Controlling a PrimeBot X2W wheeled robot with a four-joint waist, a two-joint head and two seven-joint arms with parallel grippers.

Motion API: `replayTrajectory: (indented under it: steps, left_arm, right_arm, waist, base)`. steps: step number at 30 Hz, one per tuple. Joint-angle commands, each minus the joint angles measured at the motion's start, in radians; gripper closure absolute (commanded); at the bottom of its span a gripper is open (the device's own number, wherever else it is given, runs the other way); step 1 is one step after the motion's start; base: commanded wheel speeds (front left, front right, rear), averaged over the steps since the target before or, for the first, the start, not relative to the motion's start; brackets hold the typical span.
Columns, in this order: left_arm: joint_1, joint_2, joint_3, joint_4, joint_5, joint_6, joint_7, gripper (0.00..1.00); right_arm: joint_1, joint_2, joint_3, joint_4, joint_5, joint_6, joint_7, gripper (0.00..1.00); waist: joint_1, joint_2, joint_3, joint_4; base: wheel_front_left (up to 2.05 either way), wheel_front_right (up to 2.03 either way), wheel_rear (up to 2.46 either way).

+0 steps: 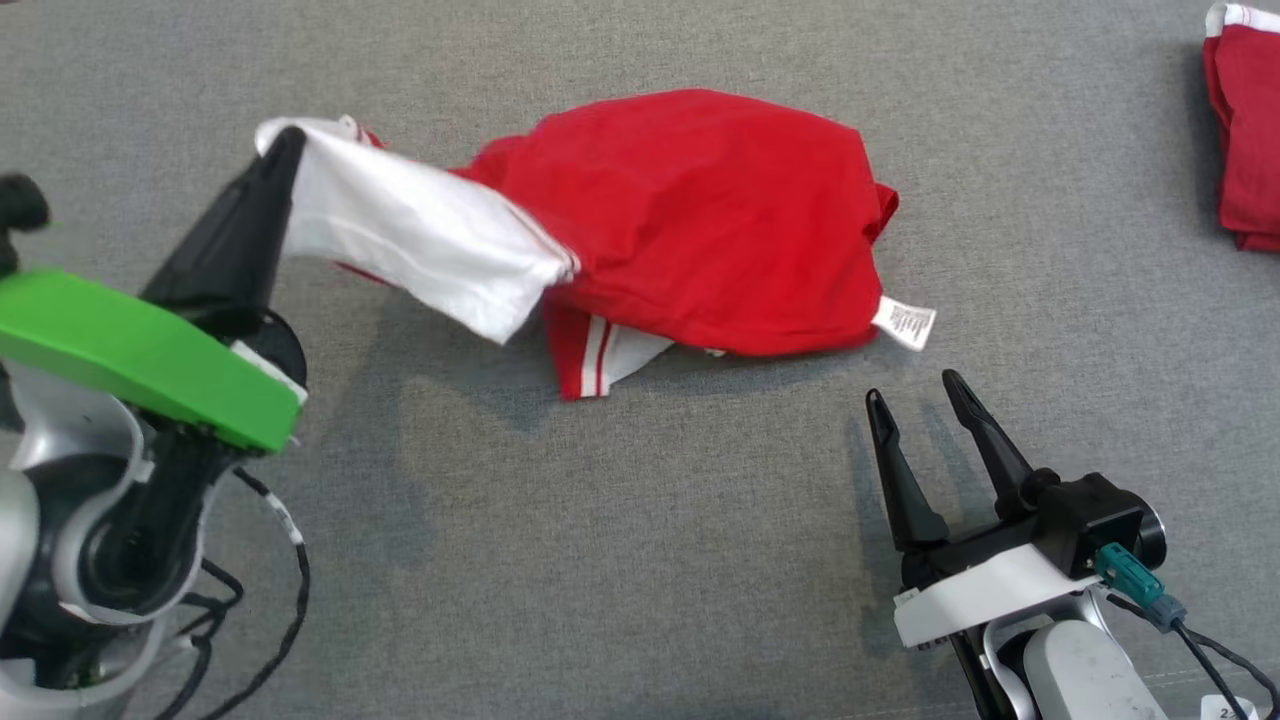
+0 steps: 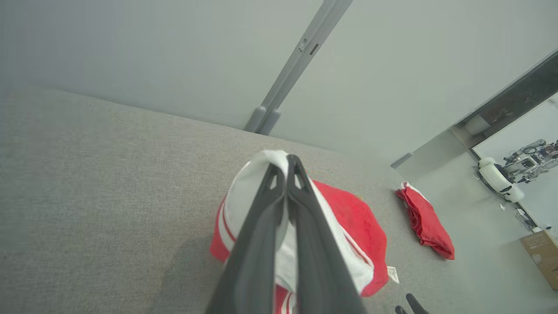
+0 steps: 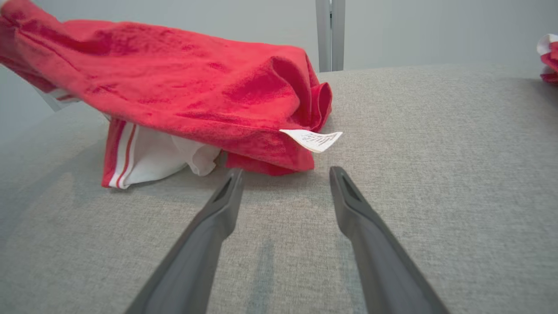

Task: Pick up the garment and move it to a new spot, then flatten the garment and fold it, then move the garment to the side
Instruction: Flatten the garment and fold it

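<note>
The garment (image 1: 700, 220) is red with white panels and red-white stripes, crumpled on the grey surface at the centre. My left gripper (image 1: 285, 145) is shut on a white part of it and holds that part lifted to the left, so white cloth stretches from the fingertips to the red bulk. The left wrist view has the closed left gripper (image 2: 287, 162) pinching the white cloth over the garment (image 2: 362, 222). My right gripper (image 1: 912, 392) hovers open over the surface just below the garment's right edge and its white label (image 1: 904, 323). In the right wrist view the right gripper (image 3: 285, 174) stands open just short of the garment (image 3: 183, 87).
A second red and white cloth (image 1: 1245, 130) lies folded at the far right of the grey table (image 1: 640, 560), also seen as the cloth (image 2: 427, 222) from the left wrist. A wall with a grey post (image 2: 287, 69) stands behind the table's far edge.
</note>
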Motion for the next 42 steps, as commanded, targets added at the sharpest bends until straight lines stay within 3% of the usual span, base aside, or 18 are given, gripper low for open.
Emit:
replayTrajectory:
  steps: [1, 6, 11, 15, 19, 28, 37, 42]
  left_arm:
    - [-0.043, 0.012, 0.017, -0.015, -0.008, 0.014, 0.020, 1.00]
    - [-0.154, 0.073, 0.056, -0.028, 0.004, 0.057, 0.092, 1.00]
    - [-0.194, 0.135, 0.111, 0.047, 0.019, 0.091, 0.115, 1.00]
    - [-0.151, 0.165, 0.154, 0.150, 0.017, 0.094, 0.097, 1.00]
    - [-0.084, 0.178, 0.178, 0.257, 0.013, 0.070, 0.067, 1.00]
    - [0.000, 0.109, 0.173, 0.474, -0.021, -0.008, -0.002, 1.00]
    - [-0.050, 0.056, 0.142, 0.515, -0.024, -0.058, -0.024, 1.00]
    - [-0.061, 0.046, 0.131, 0.509, -0.021, -0.065, -0.025, 1.00]
  right_arm:
    - [-0.007, -0.003, 0.005, 0.005, 0.011, -0.001, -0.005, 0.00]
    - [-0.023, -0.003, 0.023, 0.012, 0.012, -0.001, -0.005, 0.00]
    - [-0.026, -0.003, 0.043, 0.022, 0.017, -0.001, -0.005, 0.00]
    - [-0.046, -0.003, 0.058, 0.033, 0.013, -0.001, -0.005, 0.00]
    - [-0.072, -0.003, 0.076, 0.066, -0.015, -0.001, -0.005, 0.00]
    - [-0.185, -0.003, 0.191, 0.143, 0.001, -0.001, -0.005, 0.00]
    - [-0.220, -0.003, 0.224, 0.172, 0.065, -0.001, -0.005, 0.00]
    - [-0.252, -0.003, 0.216, 0.204, 0.086, -0.001, -0.005, 0.00]
  waist:
    - [-0.0001, 0.0000, -0.005, 0.003]
    - [-0.0001, 0.0000, -0.005, -0.008]
    - [-0.0001, 0.0000, 0.000, -0.019]
    - [-0.0001, 0.0000, 0.007, -0.023]
    - [-0.0001, 0.0000, 0.010, -0.017]
    - [-0.0001, 0.0000, 0.022, 0.022]
    - [-0.0001, 0.0000, 0.010, 0.059]
    - [-0.0001, 0.0000, 0.009, 0.069]
  base:
    - [0.00, 0.00, 0.00]
    - [0.00, 0.00, 0.00]
    - [0.00, 0.00, 0.00]
    - [0.00, 0.00, 0.00]
    - [0.00, 0.00, 0.00]
    - [0.00, 0.00, 0.00]
    - [0.00, 0.00, 0.00]
    - [0.00, 0.00, 0.00]
